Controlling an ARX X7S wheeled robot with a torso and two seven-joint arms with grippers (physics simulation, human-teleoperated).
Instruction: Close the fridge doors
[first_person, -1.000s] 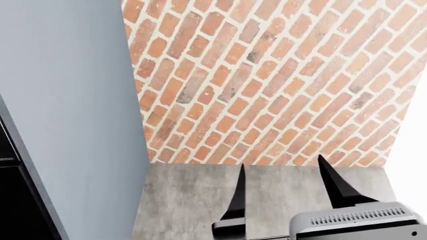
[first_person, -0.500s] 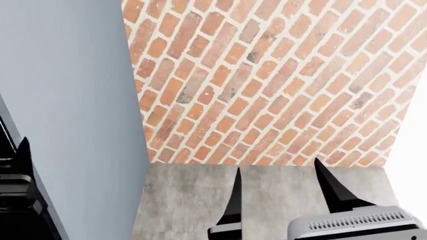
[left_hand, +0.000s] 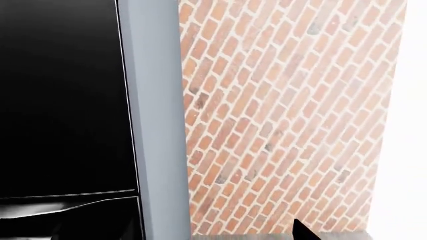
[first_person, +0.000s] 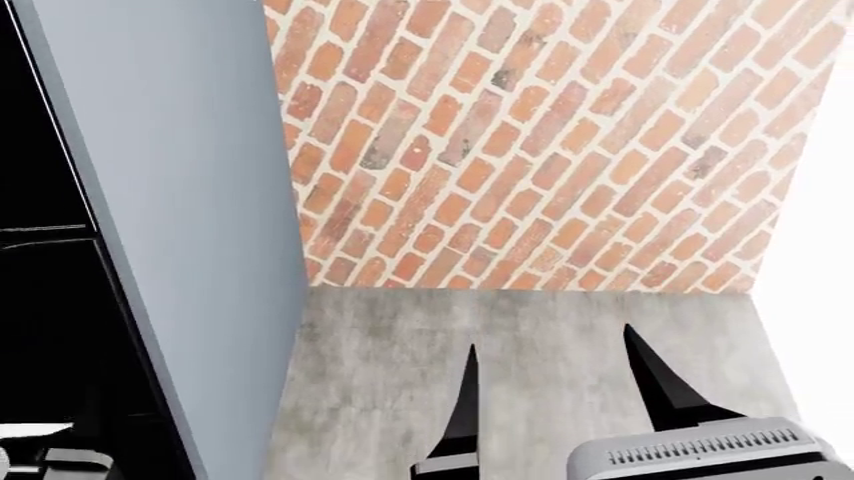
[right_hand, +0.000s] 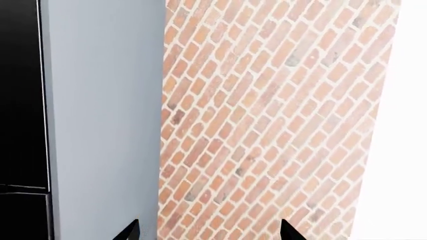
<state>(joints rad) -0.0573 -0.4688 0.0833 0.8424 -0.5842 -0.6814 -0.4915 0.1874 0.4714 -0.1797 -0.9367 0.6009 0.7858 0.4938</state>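
We see the fridge doors (left_hand: 63, 100) as a glossy black upright surface w/ a thin horizontal seam low down, flush beside a grey-blue panel; open or closed, can't tell.

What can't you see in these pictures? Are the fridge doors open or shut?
- Fridge doors: only a black panel shows in the left wrist view, cut by the frame edge. No handles or white linings visible, so open or shut cannot be told.
- Left tool: only a dark tip at the left wrist view's edge and a part of it in the head view's lower left corner; its state is unclear.
- Right tool: fingers apart in the head view; the arm is cut off.
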